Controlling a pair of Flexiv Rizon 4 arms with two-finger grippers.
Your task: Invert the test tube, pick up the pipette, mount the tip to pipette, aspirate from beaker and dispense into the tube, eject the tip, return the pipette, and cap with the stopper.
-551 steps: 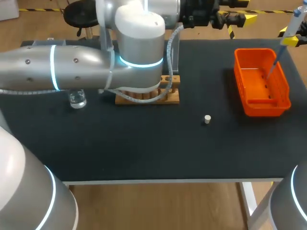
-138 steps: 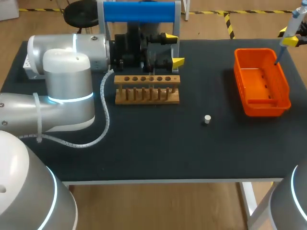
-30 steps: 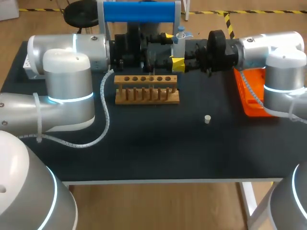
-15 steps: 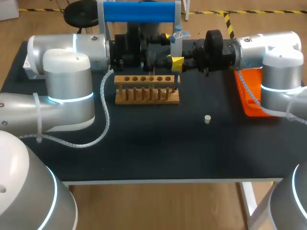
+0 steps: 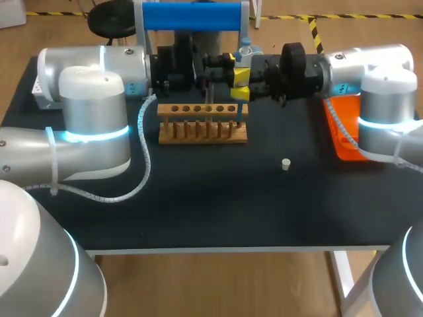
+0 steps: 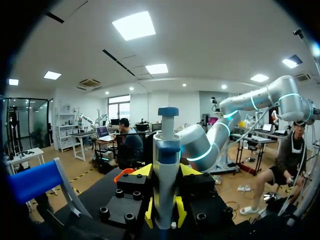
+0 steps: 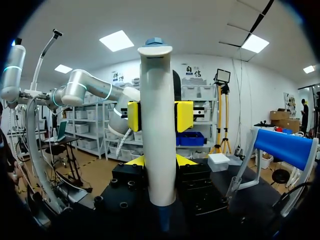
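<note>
At the bench (image 5: 198, 198) back edge, right end effector (image 6: 166, 172), clamping the pipette (image 6: 166, 145), has reached left end effector (image 5: 226, 74) (grip unclear); a handover to the left looks next.

Thick silver-grey tubular left arm (image 5: 86, 119) and matching right arm (image 5: 382, 79), ringed with glowing cyan bands (image 5: 92, 136); black screw-studded wrist blocks (image 6: 120, 200) (bright yellow fingertips (image 7: 184, 116) ahead); pale ribbed cable (image 5: 147, 165) along the left.

Tabletop (image 5: 198, 211): matt black.
Pipette (image 7: 157, 125): white body, blue cap.
Test-tube rack (image 5: 202, 135): pale natural wood.
Bin (image 5: 338, 144): bright orange.
Stopper (image 5: 285, 164): off-white.
Left arm (image 5: 92, 112) and right arm (image 5: 386, 86): silver-grey with glowing cyan rings.
Right gripper (image 7: 159, 161): black, yellow tips.
Stand bar (image 5: 192, 14): blue.
</note>
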